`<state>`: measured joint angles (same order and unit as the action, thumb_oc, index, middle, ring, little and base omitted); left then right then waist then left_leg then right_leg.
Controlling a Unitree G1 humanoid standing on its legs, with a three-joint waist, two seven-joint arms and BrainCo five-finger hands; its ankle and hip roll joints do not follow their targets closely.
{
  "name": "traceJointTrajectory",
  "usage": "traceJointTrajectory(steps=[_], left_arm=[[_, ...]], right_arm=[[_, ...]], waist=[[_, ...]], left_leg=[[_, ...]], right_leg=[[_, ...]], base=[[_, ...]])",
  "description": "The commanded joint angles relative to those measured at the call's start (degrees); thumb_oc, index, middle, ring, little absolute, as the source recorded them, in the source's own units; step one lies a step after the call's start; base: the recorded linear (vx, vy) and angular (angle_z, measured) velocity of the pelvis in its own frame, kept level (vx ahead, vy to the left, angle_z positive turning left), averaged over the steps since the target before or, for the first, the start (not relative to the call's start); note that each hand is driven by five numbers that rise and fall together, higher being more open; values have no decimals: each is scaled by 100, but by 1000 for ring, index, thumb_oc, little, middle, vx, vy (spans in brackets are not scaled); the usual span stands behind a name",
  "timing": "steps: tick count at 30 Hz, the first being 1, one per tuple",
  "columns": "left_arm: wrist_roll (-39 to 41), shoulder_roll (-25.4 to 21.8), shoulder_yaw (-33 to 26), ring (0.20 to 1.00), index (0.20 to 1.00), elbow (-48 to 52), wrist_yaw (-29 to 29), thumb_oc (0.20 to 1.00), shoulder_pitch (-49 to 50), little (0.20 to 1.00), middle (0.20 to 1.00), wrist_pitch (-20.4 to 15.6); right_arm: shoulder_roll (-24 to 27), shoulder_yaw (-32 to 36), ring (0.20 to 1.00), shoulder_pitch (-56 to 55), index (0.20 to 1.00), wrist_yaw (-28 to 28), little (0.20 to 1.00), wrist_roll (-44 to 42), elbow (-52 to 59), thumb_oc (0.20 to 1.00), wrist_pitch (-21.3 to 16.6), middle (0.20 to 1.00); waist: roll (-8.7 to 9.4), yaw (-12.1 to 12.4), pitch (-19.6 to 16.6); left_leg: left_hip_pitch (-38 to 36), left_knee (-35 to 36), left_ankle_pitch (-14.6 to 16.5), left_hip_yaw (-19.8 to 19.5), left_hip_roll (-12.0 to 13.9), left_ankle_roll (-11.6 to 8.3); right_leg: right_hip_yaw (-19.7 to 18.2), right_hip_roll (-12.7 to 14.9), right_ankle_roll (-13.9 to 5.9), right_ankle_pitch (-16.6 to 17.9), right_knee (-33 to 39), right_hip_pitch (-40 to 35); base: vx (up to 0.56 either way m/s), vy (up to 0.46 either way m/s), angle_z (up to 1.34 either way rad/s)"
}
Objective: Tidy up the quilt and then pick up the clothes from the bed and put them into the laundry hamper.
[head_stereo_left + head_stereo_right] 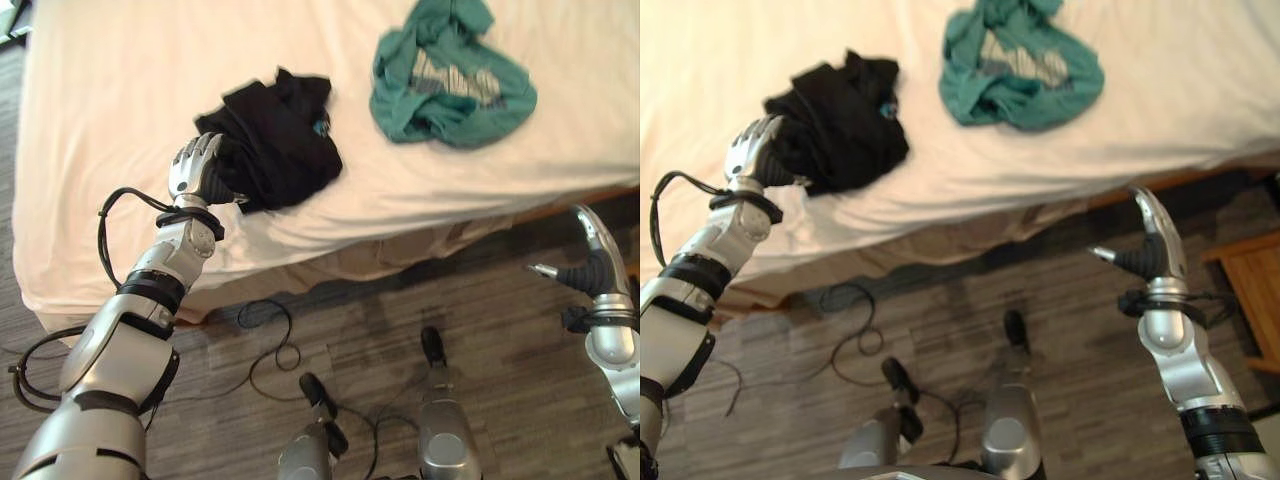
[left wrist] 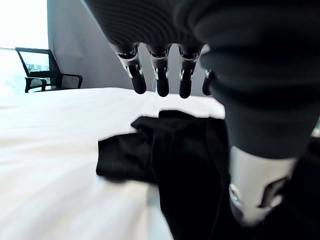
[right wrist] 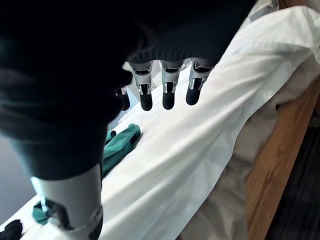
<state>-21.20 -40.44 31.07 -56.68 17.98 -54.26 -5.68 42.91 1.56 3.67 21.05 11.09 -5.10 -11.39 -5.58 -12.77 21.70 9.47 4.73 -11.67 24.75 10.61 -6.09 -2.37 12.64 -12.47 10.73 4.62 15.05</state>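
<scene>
Left eye view: a bed (image 1: 100,150) covered in a white sheet; a crumpled black garment (image 1: 280,140) near its front edge and a teal garment (image 1: 450,75) well apart from it, farther back toward the robot's right; the left hand (image 1: 195,168) rests at the black garment's near-left edge, whether its fingers grip the cloth cannot be told here; the right hand (image 1: 590,262) is raised over the floor (image 1: 480,300) in front of the bed, fingers straight, grasping nothing.

Right eye view: same arrangement; a wooden piece of furniture (image 1: 1250,290) stands at the robot's right.

Left wrist view: fingers (image 2: 161,75) extended and relaxed above the black garment, thumb beside the cloth, nothing clasped; an office chair (image 2: 42,70) beyond the bed.

Right wrist view: fingers (image 3: 167,87) straight and released; white sheet and wooden bed frame (image 3: 280,140) beyond; teal garment in the distance.
</scene>
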Motion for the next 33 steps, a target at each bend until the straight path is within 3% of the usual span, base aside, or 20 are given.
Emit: traceJointTrajectory(steps=[1,4,5,6,7,9,12,13,14,15,16,20,21,30,33], left_arm=[[-328,-96,-141,1000,1000,-555,64,1000,-740,1000,1000,60],[-603,77,112,1000,1000,-862,-50,1000,-866,1000,1000,67],[-604,80,115,909,909,-872,-49,909,-876,909,909,64],[-629,120,144,871,871,-928,-61,871,-903,871,871,57],[-657,194,150,642,642,-1074,-55,642,-900,642,642,52],[-613,241,89,558,558,-1149,-42,558,-881,558,558,46],[-534,232,9,545,545,-1033,13,545,-827,545,545,-29],[-502,217,-19,432,432,-912,18,432,-777,432,432,-67],[-452,200,-34,407,407,-686,35,407,-739,407,407,-120],[-391,188,-46,231,231,-492,37,231,-692,231,231,-154],[13,120,-314,200,200,211,51,200,-245,200,200,-318],[419,-13,-807,200,200,1454,-125,200,925,200,200,-548],[787,74,-1118,200,200,1829,-270,200,1587,200,200,-686],[1547,415,-2154,200,200,2759,-645,200,3866,200,200,-888],[2210,654,-2470,200,200,2850,-712,200,4815,200,200,-884]], right_arm=[[-17,169,1000,408,1000,203,1000,-81,559,1000,-428,1000],[46,153,1000,628,1000,195,1000,-116,878,1000,-571,1000],[46,156,1000,631,1000,194,1000,-117,878,1000,-571,1000],[65,144,1000,688,1000,196,1000,-131,949,1000,-607,1000],[93,110,1000,849,1000,205,1000,-147,1138,1000,-702,1000],[95,47,1000,947,1000,182,1000,-160,1280,1000,-761,1000],[121,-5,1000,962,1000,125,1000,-84,1436,1000,-808,1000],[125,-13,1000,926,1000,98,1000,-54,1470,1000,-813,1000],[147,-11,1000,905,1000,96,1000,-14,1448,1000,-799,1000],[164,-32,1000,893,1000,89,1000,9,1415,1000,-786,1000],[234,-81,1000,891,1000,105,1000,96,1227,1000,-684,1000],[507,67,1000,823,1000,128,1000,279,929,1000,-493,1000],[643,111,1000,828,1000,114,1000,356,676,1000,-384,1000],[1268,221,1000,1023,1000,105,1000,556,-389,1000,-19,1000],[1759,70,1000,1549,1000,196,1000,322,-1385,1000,231,1000]], waist=[[436,2,45],[451,-25,129],[447,-24,123],[450,-34,135],[478,-49,169],[500,-47,140],[510,10,63],[504,37,33],[498,79,8],[492,115,-15],[469,230,-92],[416,447,-195],[404,599,-219],[202,1040,-256],[39,1323,-214]], left_leg=[[-197,27,560,258,-21,-258],[27,27,476,302,89,-328],[41,27,473,300,91,-328],[106,27,453,299,124,-348],[226,27,402,311,202,-395],[340,27,382,309,270,-428],[390,27,342,287,346,-470],[382,27,330,275,377,-486],[363,27,318,262,402,-492],[340,27,308,241,417,-501],[218,27,294,152,450,-534],[5,27,300,17,458,-562],[-78,27,295,-51,457,-575],[-187,27,228,-399,412,-624],[-87,27,162,-599,328,-657]], right_leg=[[335,-387,-131,-385,-27,85],[350,-409,-149,-310,-9,315],[352,-411,-147,-308,-10,328],[356,-418,-139,-296,-5,396],[400,-439,-141,-271,6,505],[412,-475,-124,-254,16,602],[471,-514,-97,-267,26,614],[508,-533,-83,-289,28,583],[533,-548,-62,-314,27,543],[567,-563,-43,-336,26,493],[668,-613,11,-437,27,269],[802,-627,92,-575,20,-86],[883,-617,138,-634,11,-240],[1298,-550,260,-789,-10,-649],[1529,-485,281,-845,-47,-693]], base=[[-12,-24,-11],[-7,-41,-9],[0,0,0],[-8,-45,2],[-8,-45,3],[-1,-63,4],[22,-70,-1],[22,-64,-3],[21,-67,-1],[53,-105,4],[57,-100,9],[55,-65,17],[42,-52,13],[18,-57,29],[-1,-98,37]])
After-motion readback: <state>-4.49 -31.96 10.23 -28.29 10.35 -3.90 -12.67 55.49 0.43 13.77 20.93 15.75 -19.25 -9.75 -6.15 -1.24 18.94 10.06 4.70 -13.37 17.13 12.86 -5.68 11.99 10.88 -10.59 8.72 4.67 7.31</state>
